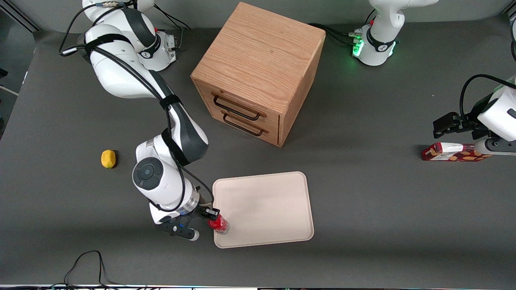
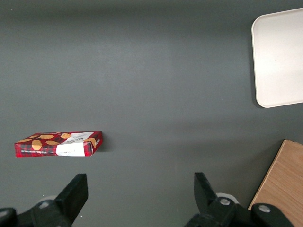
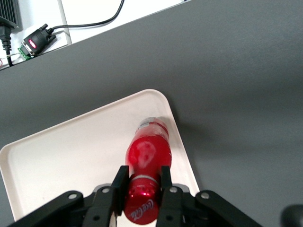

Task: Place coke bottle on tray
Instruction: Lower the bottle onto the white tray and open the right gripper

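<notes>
The coke bottle point(image 1: 219, 223) point(image 3: 147, 153) is a small red bottle with a red cap and a silvery base. My right gripper point(image 1: 213, 215) point(image 3: 143, 178) is shut on its cap. The bottle stands over the corner of the cream-white tray point(image 1: 266, 209) point(image 3: 71, 156) that is nearest the front camera on the working arm's side. Its base is at the tray surface just inside the rim; contact cannot be told. The tray's edge also shows in the left wrist view point(image 2: 279, 56).
A wooden drawer box point(image 1: 258, 72) stands farther from the front camera than the tray. A lemon point(image 1: 108, 158) lies toward the working arm's end of the table. A flat red snack box point(image 1: 451, 152) point(image 2: 59, 144) lies toward the parked arm's end. A cable point(image 1: 88, 266) loops near the table's front edge.
</notes>
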`<state>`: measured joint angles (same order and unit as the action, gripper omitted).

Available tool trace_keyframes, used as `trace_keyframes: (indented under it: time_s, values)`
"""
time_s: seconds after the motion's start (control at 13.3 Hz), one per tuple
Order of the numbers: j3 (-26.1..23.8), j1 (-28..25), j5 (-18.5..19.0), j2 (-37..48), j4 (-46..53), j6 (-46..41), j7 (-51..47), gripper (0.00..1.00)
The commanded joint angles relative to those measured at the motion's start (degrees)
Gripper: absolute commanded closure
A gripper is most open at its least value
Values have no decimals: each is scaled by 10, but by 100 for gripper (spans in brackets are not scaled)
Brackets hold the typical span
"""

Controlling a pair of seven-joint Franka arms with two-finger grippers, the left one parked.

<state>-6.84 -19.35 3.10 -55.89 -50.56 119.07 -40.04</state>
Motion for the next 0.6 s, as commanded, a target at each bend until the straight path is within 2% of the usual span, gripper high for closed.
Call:
trace_keyframes:
  time_s: [0.0,0.08,0.15,0.23,0.53]
  values:
    - [3,-6,12,-13,26,3,-17,66]
    - [3,-7,13,-14,25,4,-17,56]
    - [3,-7,20,-17,24,10,-17,12]
    - [3,-12,29,-18,22,12,-17,1]
    - [3,-15,39,-15,21,6,-36,0]
